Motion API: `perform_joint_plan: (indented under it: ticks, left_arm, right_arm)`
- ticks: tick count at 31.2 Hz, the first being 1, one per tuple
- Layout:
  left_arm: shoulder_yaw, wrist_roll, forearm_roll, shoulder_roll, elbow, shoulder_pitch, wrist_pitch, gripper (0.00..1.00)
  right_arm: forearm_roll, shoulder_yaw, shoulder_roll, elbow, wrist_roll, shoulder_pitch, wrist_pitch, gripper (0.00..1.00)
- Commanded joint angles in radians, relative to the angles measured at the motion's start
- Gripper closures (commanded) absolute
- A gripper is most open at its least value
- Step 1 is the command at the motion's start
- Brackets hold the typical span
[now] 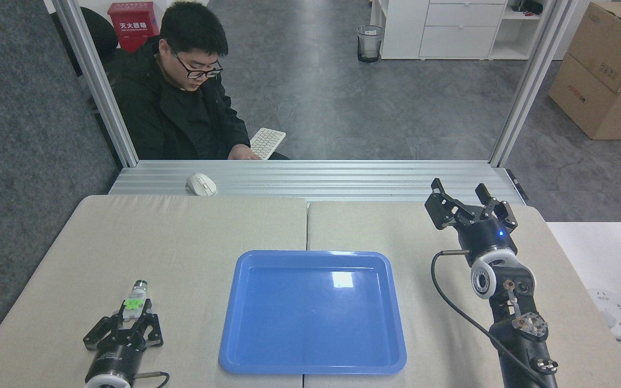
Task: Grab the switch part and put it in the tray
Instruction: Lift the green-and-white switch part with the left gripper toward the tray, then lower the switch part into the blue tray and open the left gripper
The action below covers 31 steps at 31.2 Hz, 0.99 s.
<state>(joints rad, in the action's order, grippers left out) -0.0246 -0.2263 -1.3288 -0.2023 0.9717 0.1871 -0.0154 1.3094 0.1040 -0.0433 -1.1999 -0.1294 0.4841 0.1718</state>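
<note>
Lower left: left gripper (132, 318) jaws narrowed around switch part (133, 300) on tabletop (192, 231) — hold unconfirmed. Shallow pinch could drop it short of blue tray (310, 366). Right gripper (469, 202) jaws wide.

a red box (133, 18) stands behind the person's (181, 91) shoulder, and it bears a line of white chinese characters across its front; they look like 灭火器箱, though the print is small. right of that box, far across the room, a cardboard carton (609, 70) has small dark printed marks and a reddish label on its side, too small to read. no other writing can be made out.
</note>
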Motion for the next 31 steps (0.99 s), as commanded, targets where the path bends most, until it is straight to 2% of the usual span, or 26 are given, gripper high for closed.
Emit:
perform_joint_plan:
  ticks: [1, 6, 11, 15, 19, 21, 26, 31]
  left_arm:
    - [-0.037, 0.001, -0.001, -0.015, 0.310, 0.017, -0.018, 1.00]
    - [-0.079, 0.027, -0.010, 0.018, 0.484, 0.035, -0.181, 1.00]
    - [-0.220, 0.087, -0.027, 0.052, 0.487, 0.051, -0.276, 1.00]
    - [-0.359, 0.160, -0.148, 0.078, 0.346, 0.057, -0.273, 1.00]
    - [-0.370, 0.202, -0.317, 0.185, 0.146, 0.083, -0.265, 1.00]
    - [-0.368, 0.219, -0.355, 0.214, 0.081, 0.100, -0.247, 1.00]
    - [-0.370, 0.275, -0.363, 0.231, 0.002, 0.126, -0.176, 1.00]
    - [-0.367, 0.294, -0.354, 0.228, 0.005, 0.147, -0.161, 1.00]
  right_arm:
    - [-0.001, 0.000, 0.000, 0.000, 0.001, 0.001, 0.000, 0.00]
    - [-0.001, 0.000, 0.000, 0.000, 0.001, 0.001, 0.000, 0.00]
    - [-0.001, 0.000, 0.000, 0.000, 0.001, 0.001, 0.000, 0.00]
    - [-0.001, 0.000, 0.000, 0.000, 0.001, 0.001, 0.000, 0.00]
    - [-0.001, 0.002, 0.000, 0.000, 0.001, 0.001, 0.000, 0.00]
    - [-0.001, 0.002, 0.000, 0.000, 0.001, 0.001, 0.000, 0.00]
    - [-0.001, 0.002, 0.000, 0.000, 0.001, 0.001, 0.000, 0.00]
    - [-0.001, 0.002, 0.000, 0.000, 0.001, 0.001, 0.000, 0.00]
